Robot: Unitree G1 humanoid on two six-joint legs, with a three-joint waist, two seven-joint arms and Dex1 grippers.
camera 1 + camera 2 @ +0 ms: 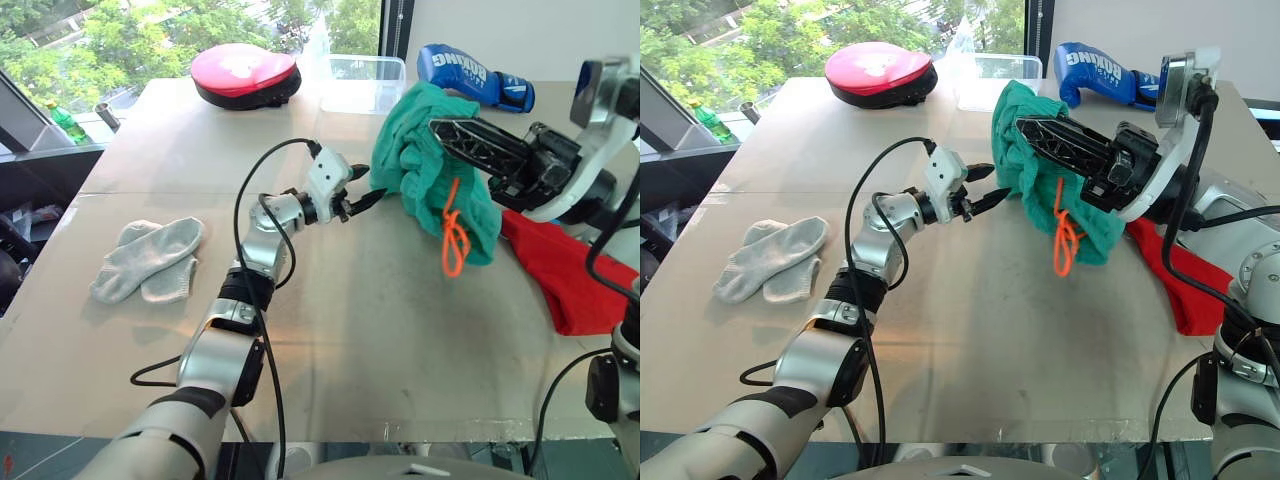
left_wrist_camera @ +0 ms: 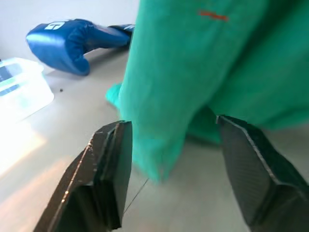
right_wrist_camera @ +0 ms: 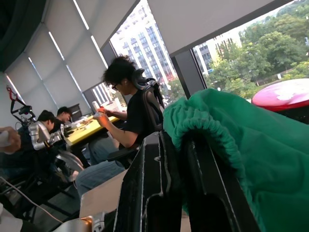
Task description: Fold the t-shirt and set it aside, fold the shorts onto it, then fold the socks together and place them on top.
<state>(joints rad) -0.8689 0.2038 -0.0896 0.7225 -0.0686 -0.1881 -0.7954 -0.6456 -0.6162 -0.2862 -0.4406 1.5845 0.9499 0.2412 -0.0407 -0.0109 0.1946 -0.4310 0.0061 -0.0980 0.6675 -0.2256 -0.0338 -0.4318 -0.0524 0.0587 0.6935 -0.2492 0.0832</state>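
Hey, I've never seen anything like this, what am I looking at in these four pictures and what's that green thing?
It is a humanoid robot with two arms. Two pictures come from cameras on its head, two from its wrists. The right end effector is shut on the shorts, teal-green with an orange drawstring, lifted over the table. The left end effector is open, right beside the cloth. On the table lie the red t-shirt and grey socks. People sit at a desk in the right wrist view.
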